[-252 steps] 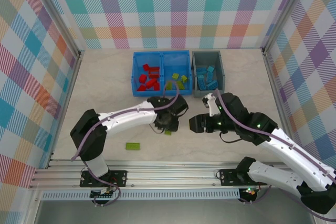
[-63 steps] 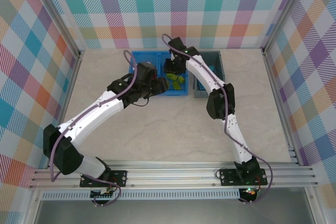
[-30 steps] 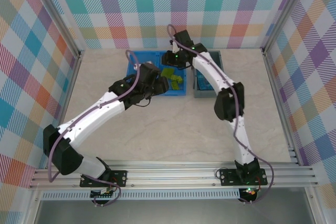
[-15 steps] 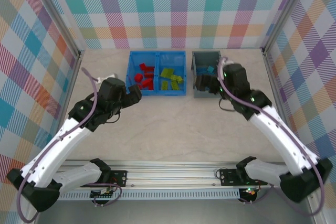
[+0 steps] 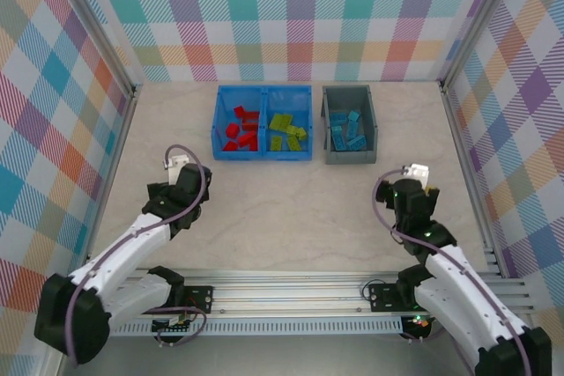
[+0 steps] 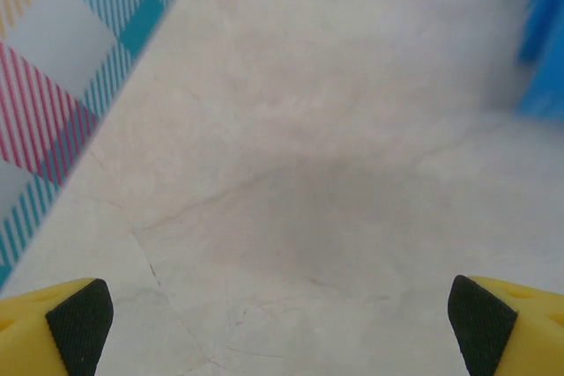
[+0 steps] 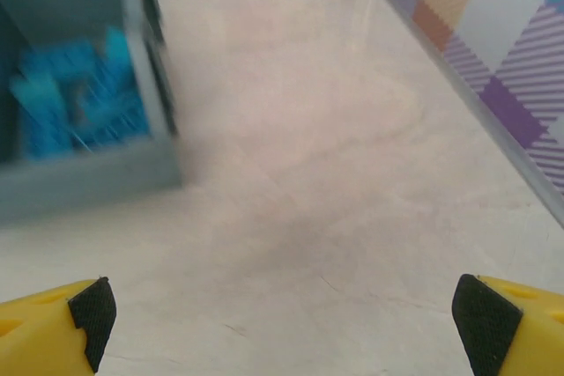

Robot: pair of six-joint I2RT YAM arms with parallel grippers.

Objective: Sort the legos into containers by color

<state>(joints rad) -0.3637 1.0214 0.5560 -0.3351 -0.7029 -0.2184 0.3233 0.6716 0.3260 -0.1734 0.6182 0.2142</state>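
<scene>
Both arms have drawn back from the bins toward the near edge since the frame half a second ago, the left arm to the left side and the right arm to the right. Left gripper (image 6: pixel 280 319): jaws wide apart, nothing between them, yellow fingers (image 6: pixel 40 323) with black pads, over bare table (image 6: pixel 291 182); a blurred corner of the blue bin (image 6: pixel 542 59) at the right margin of its wrist view. Right gripper (image 7: pixel 286 313): jaws likewise wide apart and empty, over bare table, the dark grey bin (image 7: pixel 88 182) ahead and to its left. Blue bin, seen from above, at the far middle of the table, two compartments: red legos (image 5: pixel 242 129) in the left one, lime green legos (image 5: pixel 286 131) in the right one. Dark grey bin, just beside the blue bin on its right and apart from it: blue legos (image 5: pixel 348 129) inside. Both grippers are well apart from the bins. Plaid walls (image 5: pixel 300 15) enclose the table on three sides.
</scene>
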